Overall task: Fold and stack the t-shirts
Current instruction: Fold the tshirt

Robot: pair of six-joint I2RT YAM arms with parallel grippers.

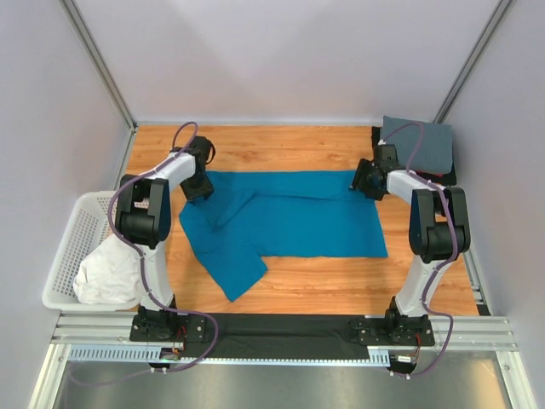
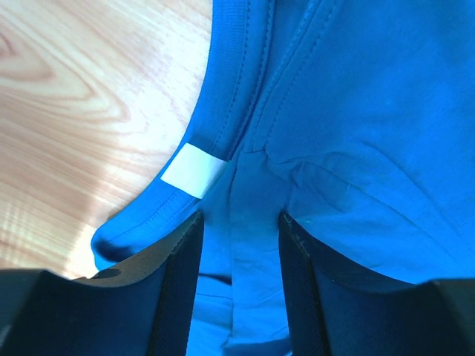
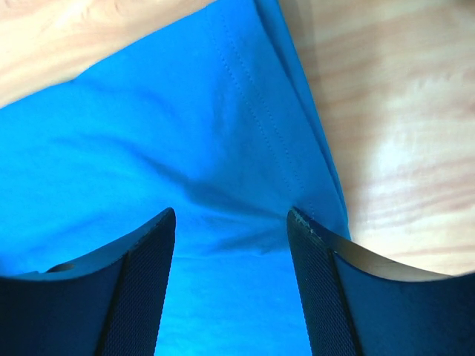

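Observation:
A teal-blue t-shirt [image 1: 289,221] lies spread on the wooden table, one sleeve folded toward the front left. My left gripper [image 1: 197,189] is down on its far left corner by the collar [image 2: 223,111] and white label [image 2: 194,169]. Its jaws [image 2: 239,219] stand open with a ridge of blue cloth between them. My right gripper [image 1: 366,181] rests on the far right corner beside the stitched hem [image 3: 297,133], open [image 3: 230,215], with cloth between the fingers. A folded slate-grey t-shirt [image 1: 419,143] sits at the back right on something dark. A white t-shirt [image 1: 106,273] lies in the basket.
The white mesh laundry basket [image 1: 72,247] stands off the table's left edge. Metal frame posts and white walls close in the back and sides. Bare wood [image 1: 341,281] shows in front of the blue shirt.

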